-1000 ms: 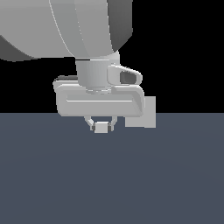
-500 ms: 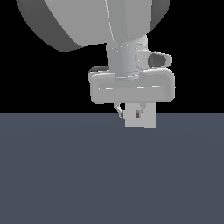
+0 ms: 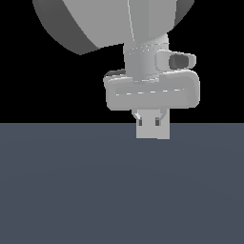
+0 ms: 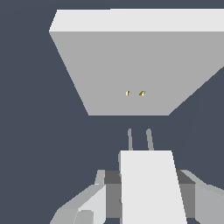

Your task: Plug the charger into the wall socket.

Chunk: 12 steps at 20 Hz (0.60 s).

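gripper (image 4: 146, 192): clenched on the charger (image 4: 151, 183), low centre of the wrist view.
change: arm swung toward the exterior view's right over the last second; charger now fronts the wall socket (image 4: 135, 70).
gap: prongs short of the two holes, roughly aligned.
next: probably a straight push in.

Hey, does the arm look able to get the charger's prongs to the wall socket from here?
Probably yes. The pincer holds the charger, its prongs aimed at the wall socket, with only open space between.
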Each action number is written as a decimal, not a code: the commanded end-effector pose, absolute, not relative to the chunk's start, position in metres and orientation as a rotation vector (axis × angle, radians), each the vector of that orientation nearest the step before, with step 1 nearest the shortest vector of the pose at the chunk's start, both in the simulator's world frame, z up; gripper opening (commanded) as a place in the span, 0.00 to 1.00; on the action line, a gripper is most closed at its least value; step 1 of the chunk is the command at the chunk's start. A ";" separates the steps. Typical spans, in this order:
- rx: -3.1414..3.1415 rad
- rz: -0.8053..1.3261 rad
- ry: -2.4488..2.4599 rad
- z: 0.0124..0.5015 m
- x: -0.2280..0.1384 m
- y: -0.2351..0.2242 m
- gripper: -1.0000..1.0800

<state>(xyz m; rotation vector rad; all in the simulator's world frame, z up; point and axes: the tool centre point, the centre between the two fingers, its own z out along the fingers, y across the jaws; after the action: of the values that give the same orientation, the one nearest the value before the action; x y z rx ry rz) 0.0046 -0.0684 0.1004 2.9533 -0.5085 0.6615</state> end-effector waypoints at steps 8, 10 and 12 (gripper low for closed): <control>2.953 0.661 -0.509 0.101 0.014 -0.072 0.00; 2.953 0.660 -0.509 0.100 0.020 -0.074 0.00; 2.953 0.660 -0.509 0.100 0.027 -0.077 0.00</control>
<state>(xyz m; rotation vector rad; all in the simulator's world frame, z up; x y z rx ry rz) 0.0217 -0.0748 0.1001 2.9535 -0.5083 0.6601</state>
